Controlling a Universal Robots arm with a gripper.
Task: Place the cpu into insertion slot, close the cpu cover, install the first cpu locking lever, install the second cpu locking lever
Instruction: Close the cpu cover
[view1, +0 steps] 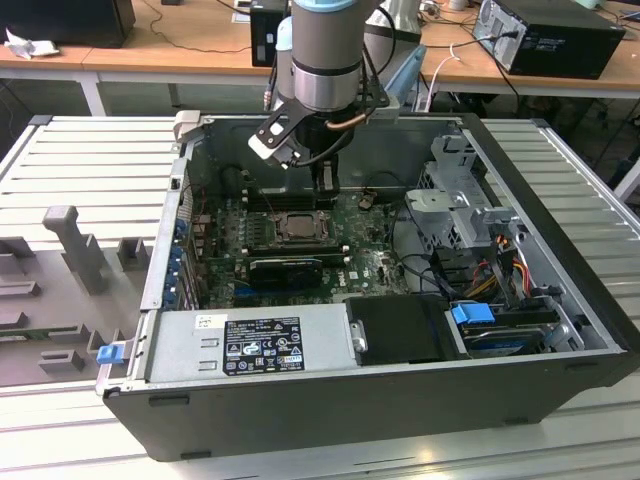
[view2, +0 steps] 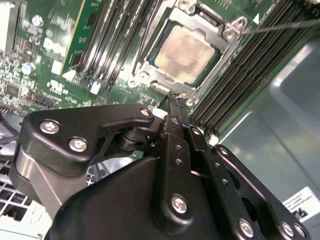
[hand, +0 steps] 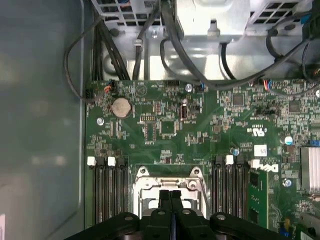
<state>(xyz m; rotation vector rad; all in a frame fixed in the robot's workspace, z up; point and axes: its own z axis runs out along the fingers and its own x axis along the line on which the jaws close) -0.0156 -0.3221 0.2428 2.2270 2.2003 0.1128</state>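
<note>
Chip position: the cpu sat in the insertion slot on the green board, inside the open computer case.
Chip orientation: flat, with the metal top facing up. Its four edges ran parallel to the slot's frame and to the memory slots on either side. The chip was square, so no long axis could be made out.
Chip appearance: a small square with a dull silvery-grey top, a faintly tan, smudged centre and slightly rounded corners.
Cover: the cpu cover lay flat around the chip, and the chip's top showed through its square window.
Lever: a thin metal rod ran from one corner of the frame out across the memory slots. Whether it was latched could not be told.
Gripper state: the gripper had its fingers pressed together, with nothing visible between them.
Gripper position: the tips were low at one edge of the slot's frame, just beside the chip. In the exterior view the arm pointed straight down at the board.
</note>
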